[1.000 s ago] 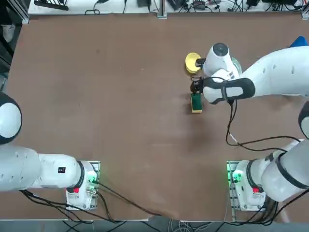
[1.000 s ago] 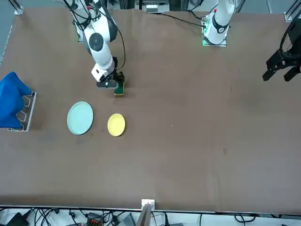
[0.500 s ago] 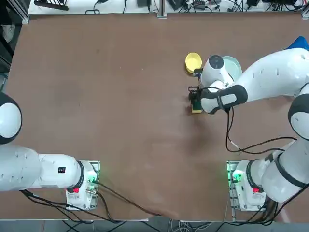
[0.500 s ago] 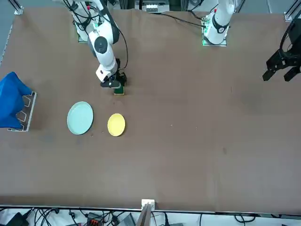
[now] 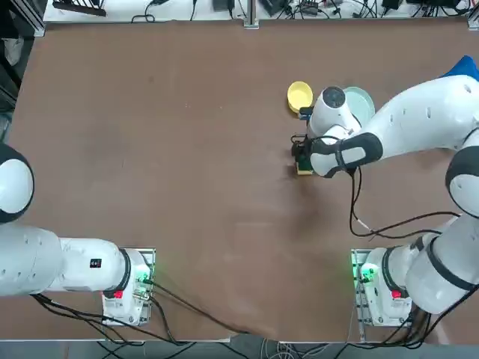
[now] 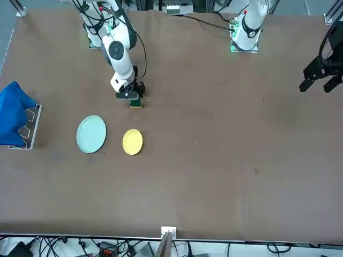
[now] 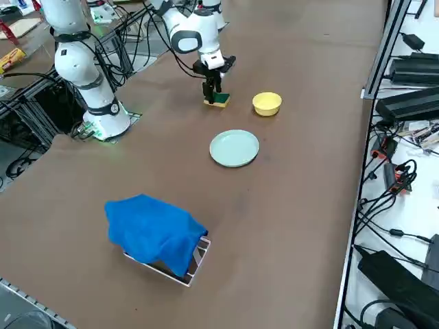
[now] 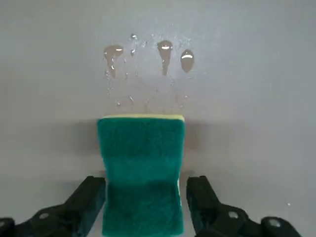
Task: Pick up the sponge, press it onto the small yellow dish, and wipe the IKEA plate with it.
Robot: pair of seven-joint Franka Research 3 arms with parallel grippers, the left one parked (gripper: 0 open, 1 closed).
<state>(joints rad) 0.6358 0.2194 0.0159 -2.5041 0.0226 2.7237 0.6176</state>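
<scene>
right gripper (image 8: 143, 195) lowered, jaws straddling sponge (image 8: 141, 168)

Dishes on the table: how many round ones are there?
2. The small yellow dish sits beside the pale mint IKEA plate, apart from it; both lie near the sponge. None seem hidden.

A wide brown table (image 5: 187, 149) fills the scene. A blue cloth (image 7: 154, 233) is draped over a small metal stand (image 7: 199, 257) near one table edge. Tangled cables (image 7: 384, 178) and black equipment (image 7: 415, 68) are seen along a pale ledge beside the table. More cables (image 6: 107, 249) are seen below the far edge.
</scene>
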